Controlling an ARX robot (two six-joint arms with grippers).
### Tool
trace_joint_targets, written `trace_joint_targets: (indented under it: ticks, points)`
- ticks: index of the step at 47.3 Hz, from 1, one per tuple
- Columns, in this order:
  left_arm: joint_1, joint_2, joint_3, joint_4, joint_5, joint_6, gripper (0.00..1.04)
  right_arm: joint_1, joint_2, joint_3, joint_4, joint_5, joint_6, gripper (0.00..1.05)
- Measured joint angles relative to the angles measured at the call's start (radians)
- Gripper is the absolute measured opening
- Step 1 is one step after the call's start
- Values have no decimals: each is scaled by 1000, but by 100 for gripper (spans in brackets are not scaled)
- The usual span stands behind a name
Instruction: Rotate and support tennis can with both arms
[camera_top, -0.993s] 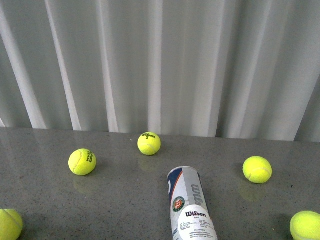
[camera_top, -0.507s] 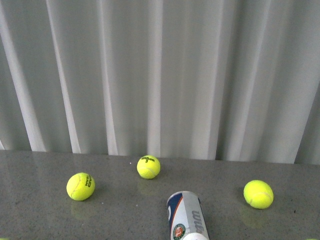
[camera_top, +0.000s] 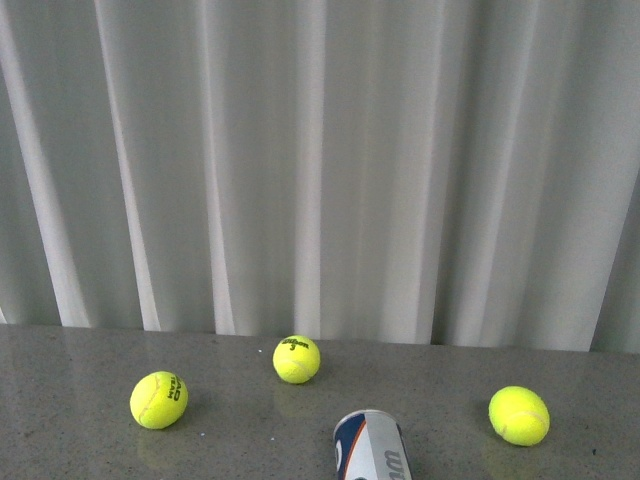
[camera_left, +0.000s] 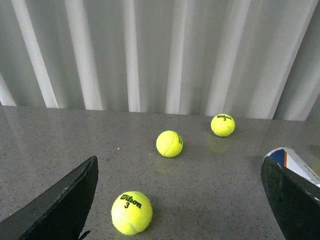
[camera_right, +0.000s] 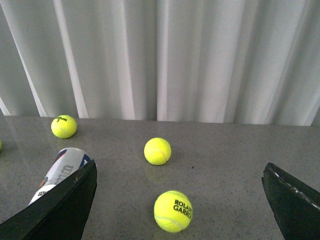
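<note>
- Tennis can (camera_top: 372, 447) lies sideways on the worktop (camera_top: 80, 450), long axis running toward the curtain (camera_top: 300, 150).
- Left tool (camera_left: 178, 185) and right tool (camera_right: 180, 187) flank it, both wide open, empty.

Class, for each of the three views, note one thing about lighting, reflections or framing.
Front view: soft, even light; the tennis can is cut off by the bottom edge; balls reflect faintly in the table. Left wrist view: sharp; the left gripper's fingers are dark shapes at the corners. Right wrist view: likewise for the right gripper's fingers.
</note>
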Motion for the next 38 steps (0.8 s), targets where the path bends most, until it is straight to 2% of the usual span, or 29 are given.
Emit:
trace_joint_targets:
  ticks: [6,11,16,24,38]
  points:
    - [0,0,0,0,0,0,98,-2,3,1,-5,-6,3,98]
    - [0,0,0,0,0,0,98,-28,136,85,-175,-72,43,98]
    - [0,0,0,0,0,0,98,-26,333,152,-141,-87,69,98]
    - [0,-1,0,0,0,0,98,42,740,340,-131,-182,139,98]
    - [0,0,0,0,0,0,98,176,1357,615,-73,-196,230,98]
